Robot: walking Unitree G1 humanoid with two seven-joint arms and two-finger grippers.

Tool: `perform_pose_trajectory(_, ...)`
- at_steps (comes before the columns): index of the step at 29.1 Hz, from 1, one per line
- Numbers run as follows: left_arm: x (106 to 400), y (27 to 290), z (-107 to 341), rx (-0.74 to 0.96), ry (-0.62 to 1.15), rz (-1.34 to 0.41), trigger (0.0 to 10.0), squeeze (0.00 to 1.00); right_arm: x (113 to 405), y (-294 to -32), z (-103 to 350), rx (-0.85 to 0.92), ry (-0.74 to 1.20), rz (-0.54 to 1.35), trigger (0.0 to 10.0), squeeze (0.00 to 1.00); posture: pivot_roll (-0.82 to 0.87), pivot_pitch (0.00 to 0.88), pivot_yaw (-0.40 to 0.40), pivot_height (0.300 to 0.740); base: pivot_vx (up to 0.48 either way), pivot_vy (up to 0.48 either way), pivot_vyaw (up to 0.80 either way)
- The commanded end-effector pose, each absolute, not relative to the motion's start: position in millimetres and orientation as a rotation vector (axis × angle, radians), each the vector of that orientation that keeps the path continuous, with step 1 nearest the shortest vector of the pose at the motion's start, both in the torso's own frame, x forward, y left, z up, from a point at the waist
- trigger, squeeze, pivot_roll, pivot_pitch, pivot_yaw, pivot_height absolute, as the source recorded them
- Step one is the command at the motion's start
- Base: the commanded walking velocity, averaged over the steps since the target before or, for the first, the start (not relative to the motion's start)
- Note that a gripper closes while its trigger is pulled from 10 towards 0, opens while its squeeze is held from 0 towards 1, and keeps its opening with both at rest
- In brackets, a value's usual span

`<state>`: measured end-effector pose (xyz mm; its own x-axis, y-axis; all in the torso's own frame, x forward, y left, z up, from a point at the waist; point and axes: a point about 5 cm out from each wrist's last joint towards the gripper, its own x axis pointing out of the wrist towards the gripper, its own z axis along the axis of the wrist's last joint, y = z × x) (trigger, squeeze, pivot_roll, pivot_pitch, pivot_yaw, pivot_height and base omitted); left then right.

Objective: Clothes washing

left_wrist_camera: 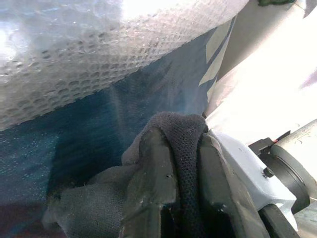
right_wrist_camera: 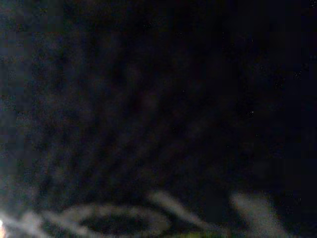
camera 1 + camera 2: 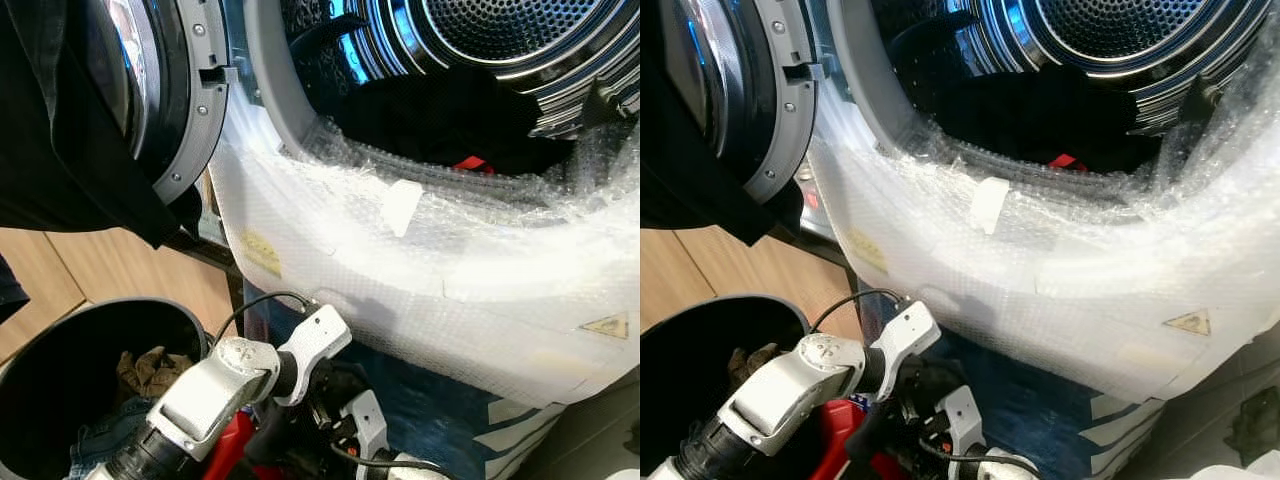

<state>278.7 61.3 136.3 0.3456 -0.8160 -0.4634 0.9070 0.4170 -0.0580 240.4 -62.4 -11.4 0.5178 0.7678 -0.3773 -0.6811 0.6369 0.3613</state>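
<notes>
Here the left tool [image 1: 181,173] is pinching a dark knit garment [image 1: 185,136] below the bubble-wrapped washer [image 3: 430,270]

A: What's unclear?
B: The right wrist view is nearly black, with blurred pale streaks.

A: And near the white bubble-wrapped washing machine [image 3: 420,290]?
B: The round black laundry bin [image 3: 60,370] below its door is cropped; a dark mesh cloth [image 1: 185,148] hides between the left jaws.

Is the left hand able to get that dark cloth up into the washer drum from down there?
Probably yes. The left hand grips the dark cloth below the bubble-wrapped front; the door hangs open, leaving the drum free above.
</notes>
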Motion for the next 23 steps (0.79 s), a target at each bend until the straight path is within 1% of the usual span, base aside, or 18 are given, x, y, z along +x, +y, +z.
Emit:
perform_pose_trajectory(1,279,55,158,0.215,0.371,-1.166,0.0,0.00,239,-58,-15,0.174,0.565,0.875,10.0,0.00,0.03,0.011,0.035,0.740,0.000,0.000,0.00)
perform_pose_trajectory(7,281,60,160,0.223,0.365,-1.155,0.0,0.00,241,-50,-13,0.161,0.559,0.887,10.0,0.00,0.04,0.000,0.035,0.740,0.000,0.000,0.00)
perform_pose_trajectory(12,281,58,161,0.204,0.361,-1.154,0.0,0.00,245,-48,-13,0.150,0.546,0.845,10.0,0.00,0.03,0.000,0.035,0.740,0.000,0.000,0.00)
perform_pose_trajectory(18,280,56,160,0.208,0.363,-1.165,0.0,0.00,249,-46,-11,0.182,0.522,0.790,10.0,0.00,0.03,0.000,0.039,0.740,0.000,0.000,0.00)
perform_pose_trajectory(19,281,55,162,0.205,0.360,-1.167,0.0,0.00,250,-46,-10,0.192,0.513,0.779,6.9,0.00,0.03,0.000,0.040,0.740,0.000,0.000,0.00)
perform_pose_trajectory(20,281,54,163,0.200,0.356,-1.166,0.0,0.00,251,-46,-10,0.197,0.503,0.765,1.5,0.00,0.03,0.000,0.041,0.740,0.000,0.000,0.00)
perform_pose_trajectory(21,282,54,164,0.195,0.352,-1.166,0.0,0.00,251,-46,-9,0.202,0.496,0.754,0.0,0.00,0.03,0.000,0.041,0.740,0.000,0.000,0.00)
perform_pose_trajectory(23,281,52,164,0.191,0.349,-1.166,0.0,0.00,251,-46,-9,0.217,0.485,0.759,0.0,0.00,0.02,0.000,0.041,0.740,0.000,0.000,0.00)
